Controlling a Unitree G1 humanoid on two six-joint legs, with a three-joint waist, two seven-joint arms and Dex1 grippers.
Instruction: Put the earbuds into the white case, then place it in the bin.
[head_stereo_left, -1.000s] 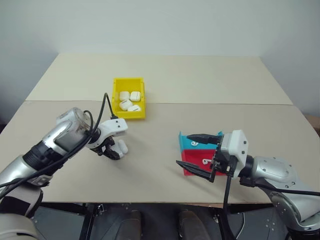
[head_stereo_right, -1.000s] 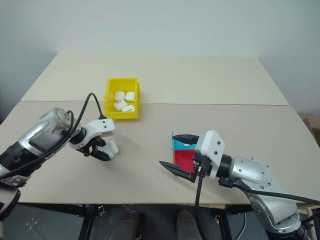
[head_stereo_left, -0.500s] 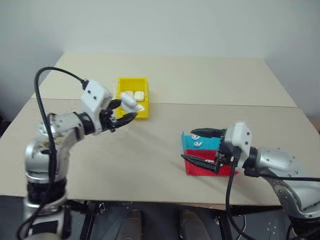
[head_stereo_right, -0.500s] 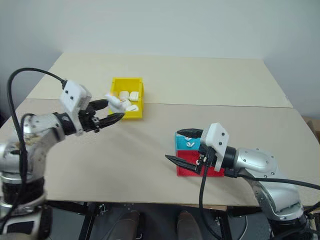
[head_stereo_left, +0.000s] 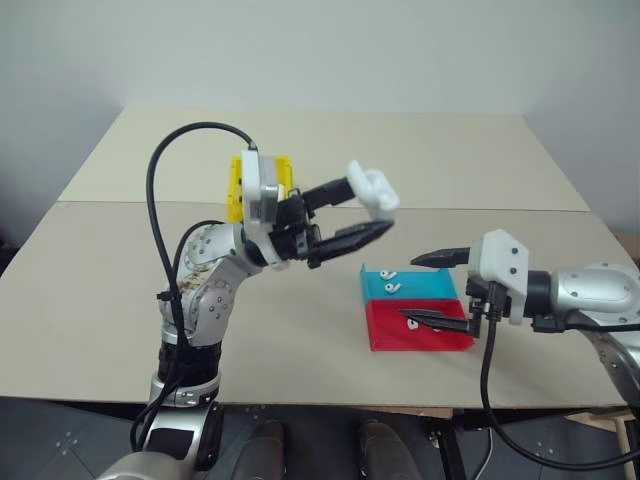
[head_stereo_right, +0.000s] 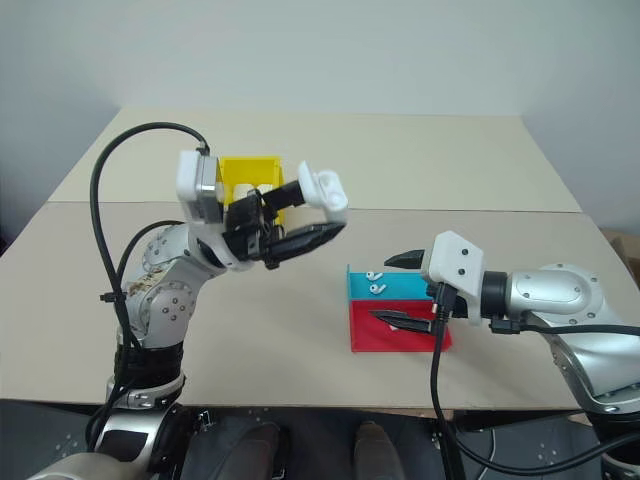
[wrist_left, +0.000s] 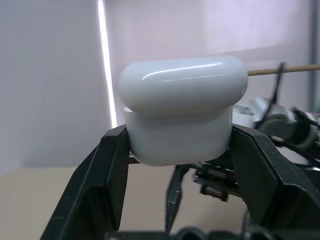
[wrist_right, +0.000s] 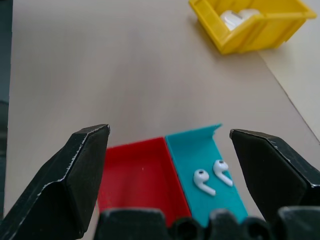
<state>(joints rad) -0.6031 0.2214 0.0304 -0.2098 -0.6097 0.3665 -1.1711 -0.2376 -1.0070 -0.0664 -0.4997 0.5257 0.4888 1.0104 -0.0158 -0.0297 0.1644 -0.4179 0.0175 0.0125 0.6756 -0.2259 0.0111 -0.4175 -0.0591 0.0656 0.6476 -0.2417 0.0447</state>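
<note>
My left gripper (head_stereo_left: 370, 208) is shut on the white case (head_stereo_left: 373, 190) and holds it high over the middle of the table, pointing right. In the left wrist view the case (wrist_left: 180, 110) sits between both black fingers (wrist_left: 107, 170), its lid wide open. Two earbuds (wrist_right: 202, 182) lie side by side in the blue half of the tray (head_stereo_left: 425, 290). Beside that tray's right end my right gripper (head_stereo_left: 412, 289) stands open with nothing in it. The yellow bin (head_stereo_right: 245, 170), partly hidden behind my left wrist, holds other white cases (wrist_right: 235, 17).
The tray's red half (head_stereo_left: 425, 332) lies nearest the table's front edge. A seam (head_stereo_left: 520, 208) crosses the tabletop behind the tray. Bare table stretches between the bin and the tray.
My left gripper lifted the case off the table on the left and swung it up and rightward over the middle. My right gripper drifted a little right along the tray.
</note>
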